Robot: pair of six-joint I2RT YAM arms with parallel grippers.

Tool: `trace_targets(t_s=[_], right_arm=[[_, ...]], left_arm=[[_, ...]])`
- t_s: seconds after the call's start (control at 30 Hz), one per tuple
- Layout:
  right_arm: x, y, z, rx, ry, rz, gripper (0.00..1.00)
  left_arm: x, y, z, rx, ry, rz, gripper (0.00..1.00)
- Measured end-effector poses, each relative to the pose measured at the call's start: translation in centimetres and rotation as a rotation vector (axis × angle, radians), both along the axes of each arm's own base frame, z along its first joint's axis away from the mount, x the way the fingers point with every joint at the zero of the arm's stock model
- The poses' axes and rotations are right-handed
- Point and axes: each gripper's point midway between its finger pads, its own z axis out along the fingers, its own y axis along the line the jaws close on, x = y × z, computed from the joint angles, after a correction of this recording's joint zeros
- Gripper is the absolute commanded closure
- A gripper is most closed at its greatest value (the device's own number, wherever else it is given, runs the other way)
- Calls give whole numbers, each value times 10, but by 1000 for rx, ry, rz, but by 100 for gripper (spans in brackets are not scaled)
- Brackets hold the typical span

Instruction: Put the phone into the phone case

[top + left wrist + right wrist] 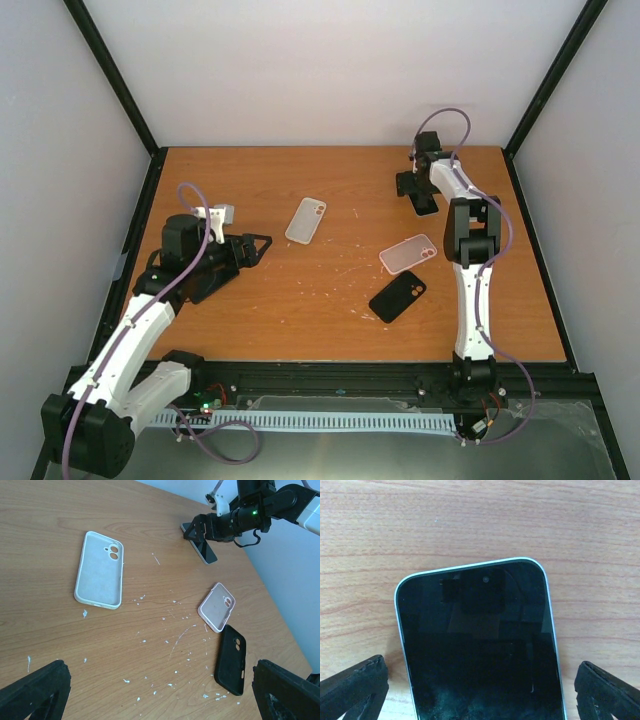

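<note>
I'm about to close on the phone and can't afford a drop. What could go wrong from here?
The phone lies flat, screen up, between the fingers of the open right hand. Its thin, glossy edge may slip, or the fingertips may scrape the table. The pink case and black case lie very close together, so seating the phone in one could shove the other.

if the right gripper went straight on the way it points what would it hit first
The phone. The right gripper points at its dark screen, with the jaws open to either side and nothing in between. Under the phone is only the table. How far the gripper is from the phone is hard to tell.
</note>
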Motion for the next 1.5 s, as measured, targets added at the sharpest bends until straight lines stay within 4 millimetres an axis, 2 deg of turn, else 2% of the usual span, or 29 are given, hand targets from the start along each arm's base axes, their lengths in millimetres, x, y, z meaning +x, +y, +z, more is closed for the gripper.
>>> trace_targets(t_s=[0.33,0.57,0.73,0.97,1.17,1.23,1.33,1.5], right_arm=[[-6,4,-4,30,10,7,19],[-18,3,-4,32,34,-15,22],[-39,-1,-4,28,65,-36,25],[-64,-5,-5,27,90,-69,28],[-77,-13,-4,4,97,-118,29],[-82,-16,-3,-7,102,-138,29],[-90,-21,-2,-25,114,-169,31],[-99,-24,8,-21,114,-206,32]], left_arm=[[1,1,0,2,0,4,1],[4,2,-8,12,27,15,1],[17,11,-24,27,89,98,3],[63,6,-57,2,237,170,13],[127,-1,-68,17,216,196,23],[145,-5,-79,20,215,192,26],[167,-12,-105,31,240,172,32],[184,-21,-151,49,316,136,35]])
